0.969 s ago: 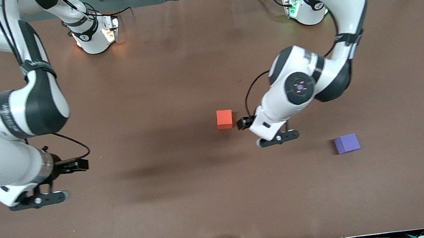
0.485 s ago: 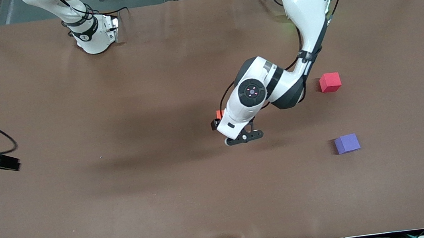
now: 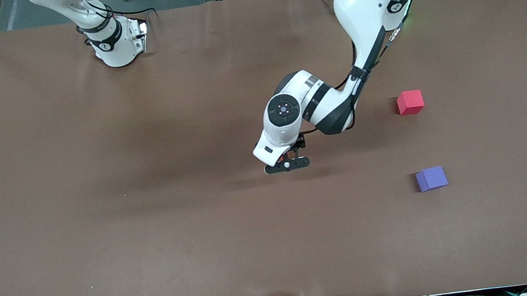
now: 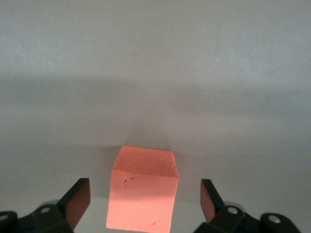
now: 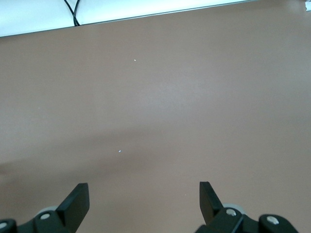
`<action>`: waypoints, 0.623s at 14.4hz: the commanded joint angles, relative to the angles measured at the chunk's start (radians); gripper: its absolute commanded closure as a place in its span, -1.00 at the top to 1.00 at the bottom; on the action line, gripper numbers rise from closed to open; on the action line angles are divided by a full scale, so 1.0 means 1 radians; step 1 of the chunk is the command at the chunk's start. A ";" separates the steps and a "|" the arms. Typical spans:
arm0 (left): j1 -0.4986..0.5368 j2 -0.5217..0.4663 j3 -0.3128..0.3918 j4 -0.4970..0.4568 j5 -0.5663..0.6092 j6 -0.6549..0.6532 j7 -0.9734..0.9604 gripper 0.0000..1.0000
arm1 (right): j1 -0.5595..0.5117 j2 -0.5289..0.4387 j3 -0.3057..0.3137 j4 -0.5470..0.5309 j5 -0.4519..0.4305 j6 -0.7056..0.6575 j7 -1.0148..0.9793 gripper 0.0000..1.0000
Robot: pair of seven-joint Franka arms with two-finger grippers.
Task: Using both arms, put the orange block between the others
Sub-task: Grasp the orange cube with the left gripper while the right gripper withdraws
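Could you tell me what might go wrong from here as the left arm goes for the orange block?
1. The left gripper is open over the orange block, which sits roughly midway between the fingers; closing unevenly could shove or twist it.
2. The front view hides the block under the arm, so a slip may go unnoticed there.
3. The gap between the red block and purple block looks modest, so placing could nudge one. The right gripper waits open over bare table.
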 commanded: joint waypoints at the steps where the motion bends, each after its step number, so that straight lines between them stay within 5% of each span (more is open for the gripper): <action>1: -0.020 0.031 0.012 0.021 0.052 -0.002 -0.026 1.00 | -0.007 -0.065 0.005 -0.072 0.014 -0.012 -0.040 1.00; 5: -0.034 0.047 0.010 0.018 0.094 -0.002 -0.038 0.99 | -0.006 -0.065 0.005 -0.069 0.036 -0.007 -0.074 1.00; 6: -0.034 0.049 0.010 0.018 0.094 -0.005 -0.052 0.83 | -0.004 -0.065 0.007 -0.069 0.038 -0.009 -0.076 1.00; 8: -0.034 0.047 0.010 0.018 0.094 -0.002 -0.083 0.01 | -0.001 -0.069 0.008 -0.073 0.047 -0.014 -0.076 1.00; 9: -0.034 0.047 0.010 0.018 0.089 -0.002 -0.089 -0.24 | 0.001 -0.069 0.010 -0.082 0.046 -0.014 -0.084 1.00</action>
